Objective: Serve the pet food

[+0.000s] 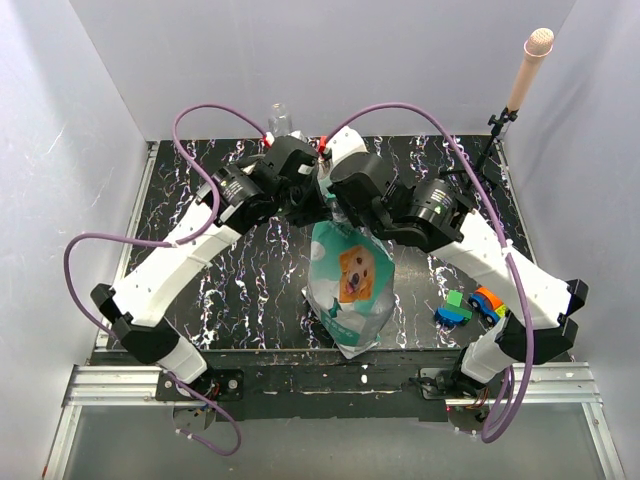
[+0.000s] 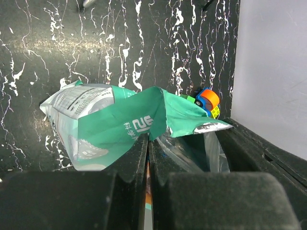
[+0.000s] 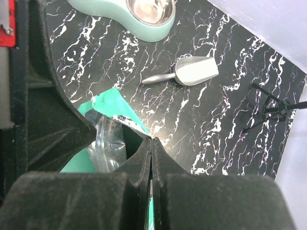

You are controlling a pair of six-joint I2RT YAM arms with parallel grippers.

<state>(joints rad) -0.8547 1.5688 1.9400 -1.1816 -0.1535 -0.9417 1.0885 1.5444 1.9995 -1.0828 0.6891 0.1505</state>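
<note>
The teal-and-white pet food bag (image 1: 350, 285) with a golden retriever picture lies on the table's middle, its top raised. My left gripper (image 2: 148, 139) is shut on the bag's teal top edge (image 2: 120, 124). My right gripper (image 3: 151, 143) is shut on the opposite side of the bag's mouth (image 3: 108, 110). Between them the mouth gapes and shows clear inner lining. No kibble shows. The grey scoop (image 3: 189, 72) lies on the table and the mint-green double bowl (image 3: 129, 14) stands beyond it, empty, in the right wrist view.
A colourful toy car (image 1: 470, 305) sits at the table's right, also in the left wrist view (image 2: 207, 101). A microphone on a stand (image 1: 525, 70) is at the back right. White walls enclose the black marbled table (image 1: 200, 190).
</note>
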